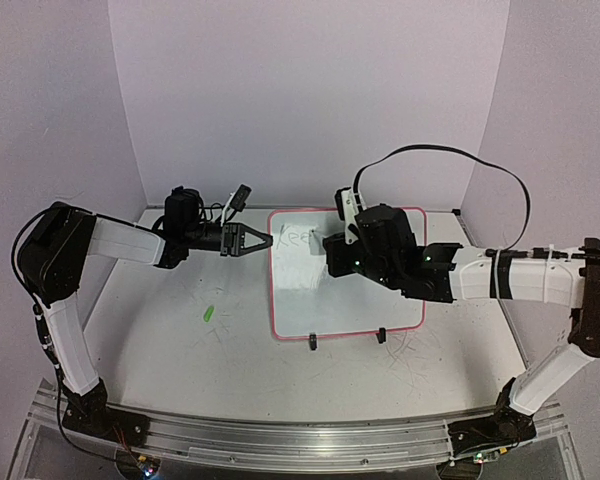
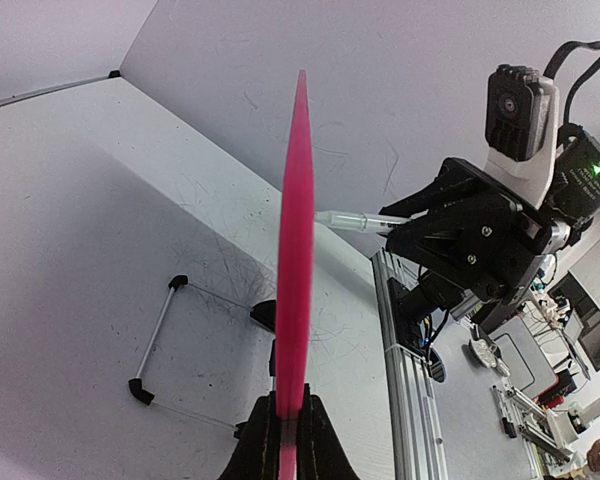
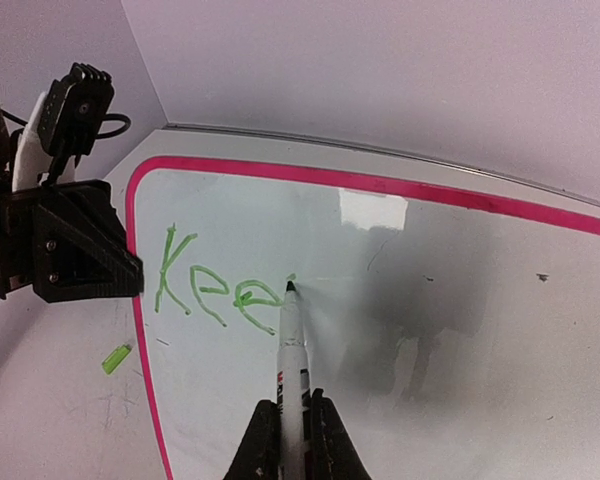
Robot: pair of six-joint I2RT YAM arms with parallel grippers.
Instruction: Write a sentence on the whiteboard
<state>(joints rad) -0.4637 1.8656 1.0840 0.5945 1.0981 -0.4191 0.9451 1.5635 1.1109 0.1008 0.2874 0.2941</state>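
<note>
The whiteboard (image 1: 325,300), white with a pink frame, stands propped up in the middle of the table. Green letters "Kee" of the sentence (image 3: 215,290) stand near its upper left corner, also visible from above as the sentence (image 1: 296,238). My left gripper (image 1: 265,241) is shut on the board's left edge, which shows edge-on as the pink whiteboard (image 2: 296,250) between the left gripper (image 2: 288,440) fingers. My right gripper (image 3: 292,440) is shut on a white marker (image 3: 293,350). The marker's dark tip touches the board just right of the last "e". From above, that marker's tip shows left of the right gripper.
A small green marker cap (image 1: 208,313) lies on the table left of the board, also seen as the cap (image 3: 116,358). Two black feet (image 1: 311,341) stick out at the board's near edge. White walls close in the back and both sides.
</note>
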